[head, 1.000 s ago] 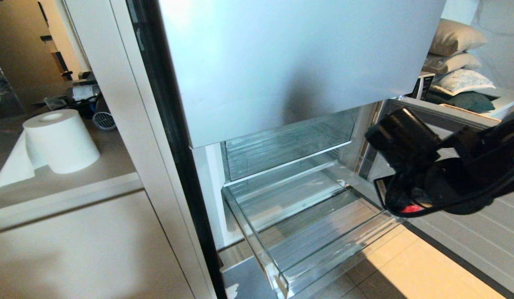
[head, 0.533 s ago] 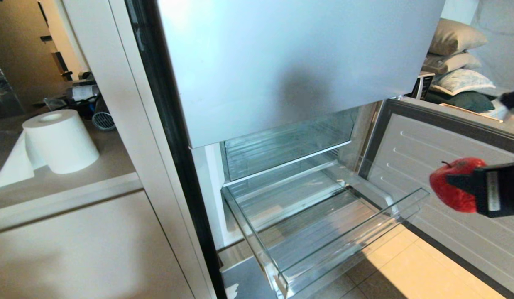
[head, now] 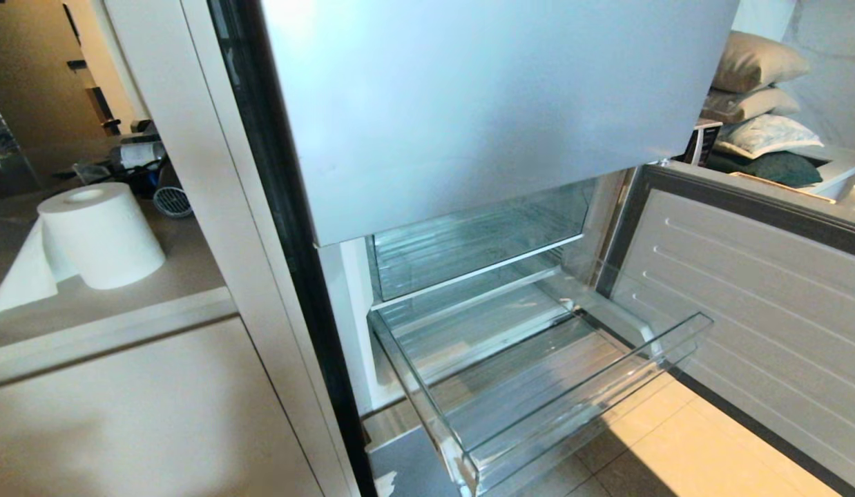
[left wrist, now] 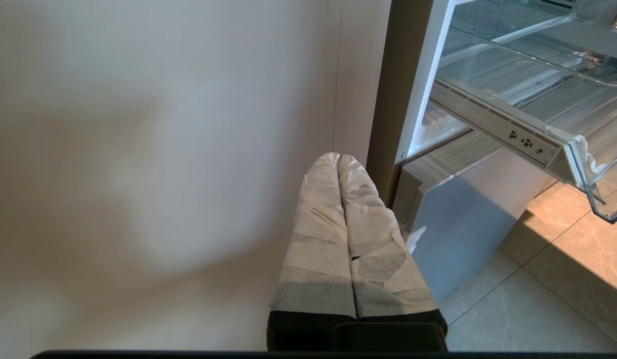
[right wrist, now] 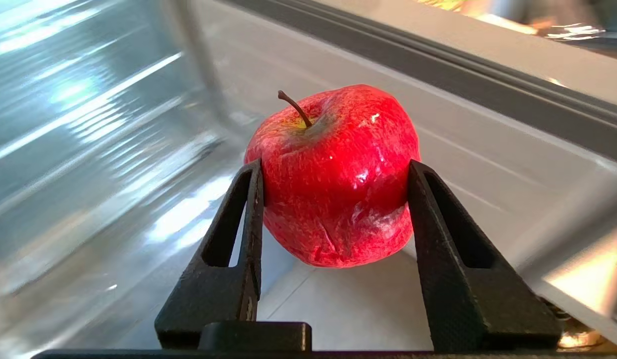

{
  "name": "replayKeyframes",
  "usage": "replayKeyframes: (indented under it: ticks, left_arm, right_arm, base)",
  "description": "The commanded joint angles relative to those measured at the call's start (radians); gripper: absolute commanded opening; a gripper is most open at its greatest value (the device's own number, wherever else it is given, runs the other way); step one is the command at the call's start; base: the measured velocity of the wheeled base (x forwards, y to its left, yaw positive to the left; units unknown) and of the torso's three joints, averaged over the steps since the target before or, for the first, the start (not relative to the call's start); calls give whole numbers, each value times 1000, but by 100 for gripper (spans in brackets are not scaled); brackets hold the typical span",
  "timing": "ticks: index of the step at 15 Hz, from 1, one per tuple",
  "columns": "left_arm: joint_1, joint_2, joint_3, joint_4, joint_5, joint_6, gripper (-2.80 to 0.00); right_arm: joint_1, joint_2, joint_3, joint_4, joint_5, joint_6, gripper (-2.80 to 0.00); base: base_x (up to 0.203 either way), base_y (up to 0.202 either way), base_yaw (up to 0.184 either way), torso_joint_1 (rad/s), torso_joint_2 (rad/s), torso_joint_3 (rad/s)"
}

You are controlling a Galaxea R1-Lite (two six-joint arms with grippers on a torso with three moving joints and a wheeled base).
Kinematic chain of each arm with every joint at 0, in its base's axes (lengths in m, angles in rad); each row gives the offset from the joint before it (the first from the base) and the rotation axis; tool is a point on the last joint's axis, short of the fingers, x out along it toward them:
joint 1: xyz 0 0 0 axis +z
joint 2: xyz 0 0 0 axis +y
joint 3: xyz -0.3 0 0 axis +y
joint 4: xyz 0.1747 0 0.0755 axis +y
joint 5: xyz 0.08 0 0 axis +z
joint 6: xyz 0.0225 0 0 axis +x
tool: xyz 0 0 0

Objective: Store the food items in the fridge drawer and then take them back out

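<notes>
A red apple with a thin dark stem is held in the right hand, whose two black fingers are pressed against its opposite flanks at about mid-height, roughly half spread. The fruit is judged firm and moderately heavy, with glossy, waxy skin that could slip under a light grip; its wrinkled lower skin suggests a spot that might bruise if squeezed hard. A hold across the widest girth, as shown, is judged the safest. The fridge drawer is seen pulled out and bare in the head view, with the taller clear bin above it. The right hand and apple are outside the head view, so their position relative to the drawer cannot be fixed; the blurred surroundings in the right wrist view are hard to make out. The second fruit is nowhere to be seen. The left hand, fingers pressed together and empty, is parked low beside the cabinet panel.
</notes>
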Motion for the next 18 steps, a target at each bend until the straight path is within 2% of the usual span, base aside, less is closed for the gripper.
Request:
replayKeyframes:
  ticks: [1,3,6,8,10,11,13,15,17,18]
  left_arm:
    - [0,2,0,0,1,0,-280]
    - [0,1,0,0,0,0,-280]
    - [0,2,0,0,0,0,-280]
    - [0,2,0,0,0,0,-280]
    - [0,2,0,0,1,-1,-280]
    - [0,2,0,0,0,-2,-280]
    - [0,0,0,0,1,0,-280]
    - [0,0,0,0,0,-1,-280]
    - [0,2,0,0,1,-2,-280]
    - [0,0,0,0,1,0,-280]
  right_arm:
    - [-171,-238,231,-141,120,-91,-280]
    - [-290,-374,456,-368,257,-183,-280]
    - [-334,-407,781,-784,374,-300,-280]
    - [-349,-409,940,-932,452,-344,-280]
    - [-377,-409,962,-910,501,-288,-280]
    - [-420,-410,962,-847,539,-285,-280]
    - [-444,-411,962,-667,605,-285,-280]
    - [-459,-412,956,-543,613,-288,-280]
    - [-510,-413,952,-531,614,-297,-280]
    - [-507,-413,952,-534,613,-317,-280]
  base:
    - [0,0,0,0,0,0]
    - [0,0,0,0,0,0]
    - [0,0,0,0,0,0]
    - [0,0,0,0,0,0]
    - [0,0,0,0,0,0]
    - [0,0,0,0,0,0]
    - [0,0,0,0,0,0]
    - [0,0,0,0,0,0]
    - [0,0,0,0,0,0]
    - [0,0,0,0,0,0]
